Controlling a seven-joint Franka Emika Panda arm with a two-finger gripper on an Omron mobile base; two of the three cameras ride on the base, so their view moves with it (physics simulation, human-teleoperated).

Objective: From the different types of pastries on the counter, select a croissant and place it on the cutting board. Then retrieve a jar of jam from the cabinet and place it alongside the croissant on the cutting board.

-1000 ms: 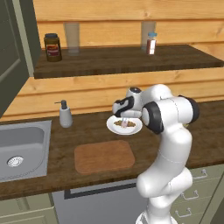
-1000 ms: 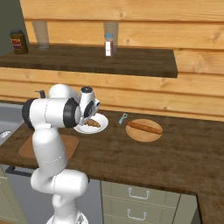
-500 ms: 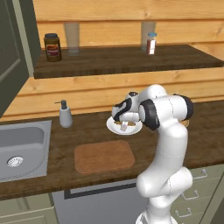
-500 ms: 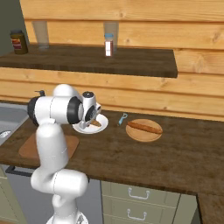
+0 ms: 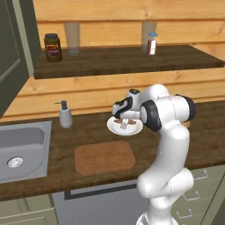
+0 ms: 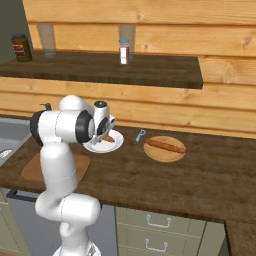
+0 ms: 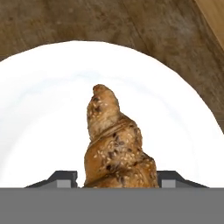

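A seeded brown croissant [image 7: 113,140] is held just above a white plate [image 7: 43,109] on the dark wooden counter. My gripper [image 7: 118,178] is down over the plate, its two dark fingertips pressed against both sides of the croissant's near end. From the base views the gripper [image 5: 125,123] [image 6: 102,136] hangs low over the plate [image 5: 132,130], the croissant [image 6: 107,138] partly hidden by the hand. The brown cutting board [image 5: 104,157] lies in front of the plate, bare. A dark jam jar [image 5: 52,47] [image 6: 20,47] stands on the left of the wall shelf.
A round wooden plate with a long pastry [image 6: 165,146] sits to the right, a blue opener [image 6: 140,135] between the plates. A soap dispenser [image 5: 65,115] and sink [image 5: 22,149] lie left. A glass [image 5: 72,37] and shaker [image 5: 152,43] stand on the shelf.
The hand has risen a little from the white plate and the jaws have closed from wide apart onto the croissant.
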